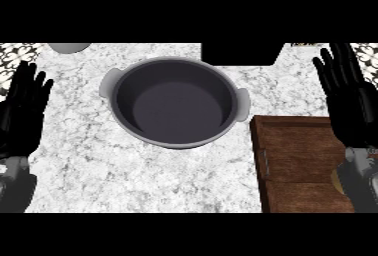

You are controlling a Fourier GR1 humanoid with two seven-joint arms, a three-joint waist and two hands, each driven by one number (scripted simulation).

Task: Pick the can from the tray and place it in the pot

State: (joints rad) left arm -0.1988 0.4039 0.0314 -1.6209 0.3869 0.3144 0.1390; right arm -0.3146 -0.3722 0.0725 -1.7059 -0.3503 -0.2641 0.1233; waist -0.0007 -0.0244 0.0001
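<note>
A round grey metal pot with two lug handles stands mid-bench on speckled white marble. A brown wooden tray lies near right. Both the left hand and right hand show straight fingers, holding nothing. The can's whereabouts cannot be told.

Grey pot with dark inside, brown wooden tray, white-grey marbled counter

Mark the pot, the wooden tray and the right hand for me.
pot (175,106): head view, on its dark inner floor.
wooden tray (299,155): head view, on bare wood of its bottom.
right hand (353,102): head view, on its back, fingers straight.
</note>
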